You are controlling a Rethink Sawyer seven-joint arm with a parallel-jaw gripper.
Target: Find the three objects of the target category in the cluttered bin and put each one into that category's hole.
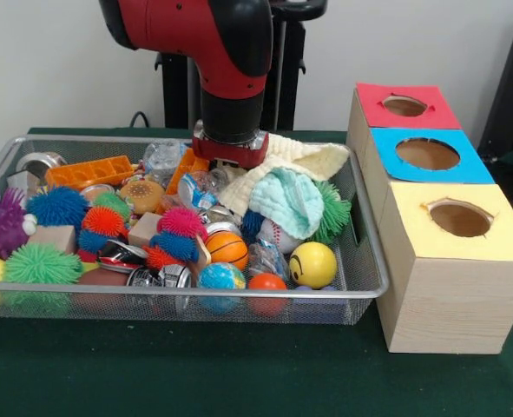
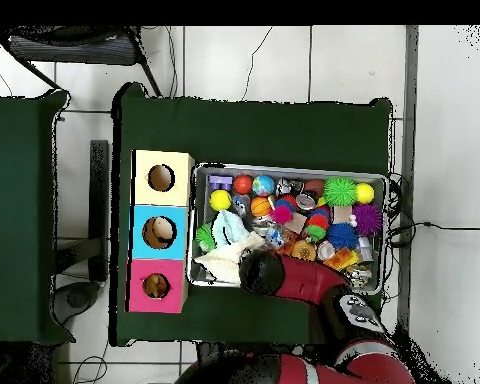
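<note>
A red and black arm reaches down into a wire mesh bin [image 1: 365, 261] crowded with balls, spiky toys and cloths. Its gripper [image 1: 230, 155] is buried in the clutter, so its state cannot be told. Just beside it lie a cream cloth [image 1: 304, 161] and a teal cloth [image 1: 292, 200], probably light and floppy, best pinched at a raised fold. Three coloured holed boxes [image 1: 430, 208] stand alongside.

A green-clothed table [image 1: 239, 373] carries a wire bin [image 1: 360, 287] beside a three-holed wooden box [image 1: 451, 295].
</note>
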